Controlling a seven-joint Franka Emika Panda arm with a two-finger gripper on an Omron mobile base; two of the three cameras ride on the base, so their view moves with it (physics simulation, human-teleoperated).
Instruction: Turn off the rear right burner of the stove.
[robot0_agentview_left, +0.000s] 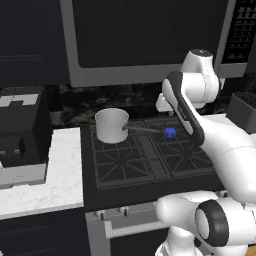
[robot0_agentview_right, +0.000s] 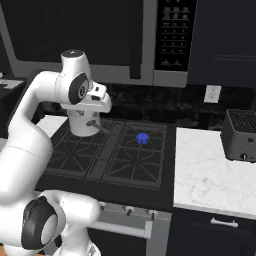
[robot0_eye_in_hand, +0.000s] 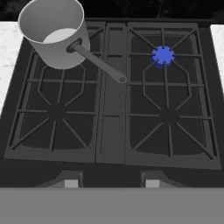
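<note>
Nearest the base, the grey front of the stove (robot0_agentview_left: 150, 220) is seen, carrying a row of small knobs (robot0_agentview_right: 129, 211) above a bar handle (robot0_agentview_left: 135, 229). The knobs are judged to be rigid, small and smooth, likely stiff to turn; each would best be pinched across its sides, squarely, so that it cannot slip. Which knob governs the lit burner cannot be told.

Above the front, the black cooktop is laid out in four grate sections. The two near sections are bare and unlit. Further back on the left, a grey saucepan (robot0_eye_in_hand: 54, 33) is set on the grate, its handle reaching toward the middle of the stove.

At the back on the right, the rear right burner (robot0_eye_in_hand: 163, 55) is lit, a small blue flame glowing at its centre.

The pincer (robot0_eye_in_hand: 109, 183) is held high over the front edge, touching nothing; whether it is released or clenched cannot be told.
</note>
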